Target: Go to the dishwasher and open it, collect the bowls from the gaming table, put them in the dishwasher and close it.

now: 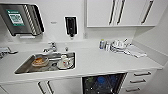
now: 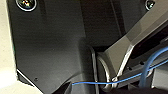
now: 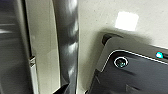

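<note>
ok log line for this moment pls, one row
place: kitchen counter | dishwasher: open below counter, blue item inside | sink: dishes in it | grippers: state unclear

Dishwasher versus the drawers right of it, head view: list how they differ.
The dishwasher stands open, its dark inside showing blue and green items; the drawers are shut. The dishwasher opening looks black; the drawers are white-fronted with dark bar handles. Both sit under the same white countertop.
</note>
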Available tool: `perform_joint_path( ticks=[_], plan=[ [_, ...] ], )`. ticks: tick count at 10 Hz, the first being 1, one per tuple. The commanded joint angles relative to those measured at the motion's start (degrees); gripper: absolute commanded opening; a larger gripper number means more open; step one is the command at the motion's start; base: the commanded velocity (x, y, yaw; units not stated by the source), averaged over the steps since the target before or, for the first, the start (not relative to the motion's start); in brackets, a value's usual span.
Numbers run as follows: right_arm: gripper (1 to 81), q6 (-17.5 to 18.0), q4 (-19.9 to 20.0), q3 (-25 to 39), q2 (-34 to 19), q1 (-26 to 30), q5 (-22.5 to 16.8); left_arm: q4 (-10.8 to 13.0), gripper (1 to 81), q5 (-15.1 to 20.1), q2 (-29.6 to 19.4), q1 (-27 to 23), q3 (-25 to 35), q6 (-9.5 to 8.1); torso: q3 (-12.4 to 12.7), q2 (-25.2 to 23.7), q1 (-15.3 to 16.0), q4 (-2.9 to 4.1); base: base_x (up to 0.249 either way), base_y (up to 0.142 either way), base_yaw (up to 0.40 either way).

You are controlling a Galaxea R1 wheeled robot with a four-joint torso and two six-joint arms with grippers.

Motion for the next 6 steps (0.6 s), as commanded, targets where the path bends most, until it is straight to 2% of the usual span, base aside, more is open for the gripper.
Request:
perform_joint_path(
  ticks=[1,3,4,6],
  plan=[
    [81.1,-2.2,12.1,4.7,-1.1,14.2,-7.8,-0.4,81.1,4.1,-0.2,-0.5,0.4,-0.10,0.0,0.0,0.0,0.00,0.000,0.000,0.000],
    [81.1,-12.9,21.8,6.5,-2.2,17.3,-14.2,-0.3,81.1,4.1,-0.1,-0.5,0.4,-0.10,0.0,0.0,0.0,-0.02,0.000,0.000,0.000],
    [81.1,-17.1,25.8,6.3,-3.0,17.5,-17.6,-0.3,81.1,4.1,0.0,-0.5,0.4,-0.10,0.0,0.0,0.0,-0.02,0.000,0.000,0.000],
    [81.1,-26.3,27.5,4.7,-4.8,17.0,-22.7,0.1,81.1,4.1,0.5,-0.5,0.4,-0.01,0.0,0.0,0.0,-0.02,0.000,0.000,0.000]
  ],
)
